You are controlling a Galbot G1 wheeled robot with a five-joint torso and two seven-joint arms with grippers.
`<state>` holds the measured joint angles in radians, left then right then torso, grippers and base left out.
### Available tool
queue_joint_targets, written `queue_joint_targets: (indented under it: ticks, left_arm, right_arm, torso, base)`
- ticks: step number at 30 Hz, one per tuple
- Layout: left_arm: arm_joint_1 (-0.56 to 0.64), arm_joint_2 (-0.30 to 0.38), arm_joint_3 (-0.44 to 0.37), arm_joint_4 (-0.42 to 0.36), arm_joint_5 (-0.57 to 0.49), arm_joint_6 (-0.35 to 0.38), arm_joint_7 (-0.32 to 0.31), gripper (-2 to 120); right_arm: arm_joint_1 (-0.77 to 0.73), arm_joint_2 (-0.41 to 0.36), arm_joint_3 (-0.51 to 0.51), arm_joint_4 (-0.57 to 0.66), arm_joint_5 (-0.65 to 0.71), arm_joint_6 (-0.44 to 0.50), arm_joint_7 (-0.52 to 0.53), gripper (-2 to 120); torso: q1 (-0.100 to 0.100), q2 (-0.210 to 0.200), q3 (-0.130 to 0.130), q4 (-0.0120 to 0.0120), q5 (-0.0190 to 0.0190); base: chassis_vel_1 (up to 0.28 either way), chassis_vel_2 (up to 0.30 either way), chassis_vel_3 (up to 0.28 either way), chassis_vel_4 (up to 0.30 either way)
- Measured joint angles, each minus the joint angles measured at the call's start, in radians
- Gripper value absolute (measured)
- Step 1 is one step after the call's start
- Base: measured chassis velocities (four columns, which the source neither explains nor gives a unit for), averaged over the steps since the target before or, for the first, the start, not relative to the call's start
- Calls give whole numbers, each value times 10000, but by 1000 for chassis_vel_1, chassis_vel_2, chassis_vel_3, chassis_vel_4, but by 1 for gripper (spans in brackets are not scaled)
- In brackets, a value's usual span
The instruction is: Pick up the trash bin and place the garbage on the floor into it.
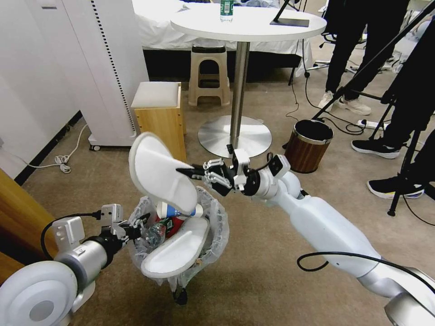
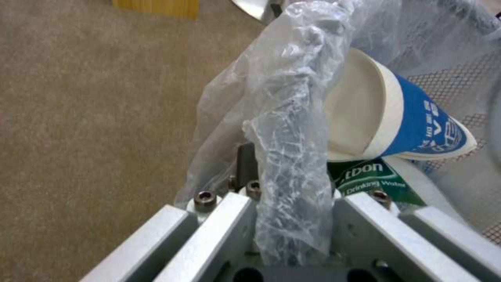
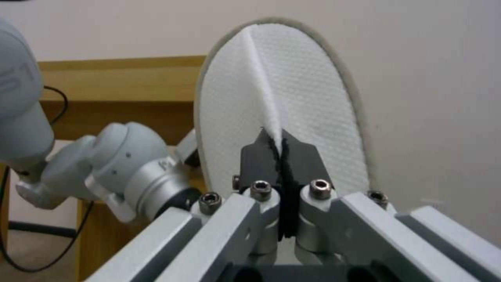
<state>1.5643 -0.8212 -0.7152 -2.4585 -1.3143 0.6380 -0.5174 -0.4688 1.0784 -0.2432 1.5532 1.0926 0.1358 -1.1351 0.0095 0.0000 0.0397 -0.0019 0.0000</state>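
My left gripper [image 1: 136, 226] is shut on the left rim of the trash bin [image 1: 216, 226], a small black bin lined with a crinkly bag [image 2: 292, 117]. It is held well clear of the floor [image 1: 263, 276]. Inside lie a white slipper [image 1: 174, 253], a blue paper cup [image 2: 417, 121], a clear bottle with a green label [image 2: 373, 180] and red litter [image 1: 172, 225]. My right gripper [image 1: 188, 172] is shut on a fold of a second white slipper [image 3: 292, 94], which hangs tilted over the bin's far rim.
A wood-grain bin with a chrome rim [image 1: 308, 145] stands to the right. The round table's pedestal base [image 1: 234, 136], a wooden box stool [image 1: 158, 113] and a plastic stool [image 1: 208, 74] lie ahead. Tripod legs [image 1: 403, 172] and people's feet crowd the right.
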Motion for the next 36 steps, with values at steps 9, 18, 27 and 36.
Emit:
queue_joint_targets:
  ticks: [9,18,27,36]
  left_arm:
    - [11,-2,-14,-24,23,-3,14,0]
    - [51,-17,-46,-21,89,-12,35,0]
    - [65,-5,-163,-35,90,-70,-43,0]
    - [127,8,-327,-110,-139,-60,-1365,0]
  right_arm:
    - [-102,-191,-10,107,20,-107,162,14]
    - [-268,-307,8,169,-198,-139,148,45]
    - [-334,-542,471,527,-107,-64,674,78]
    - [-906,-1356,1991,1658,-375,17,4240,100]
  torso:
    - [0,0,0,0,0]
    - [0,0,0,0,0]
    - [0,0,0,2,0]
    - [0,1,0,2,1]
  base:
    - [0,0,0,0]
    - [0,0,0,0]
    - [0,0,0,0]
    - [0,0,0,0]
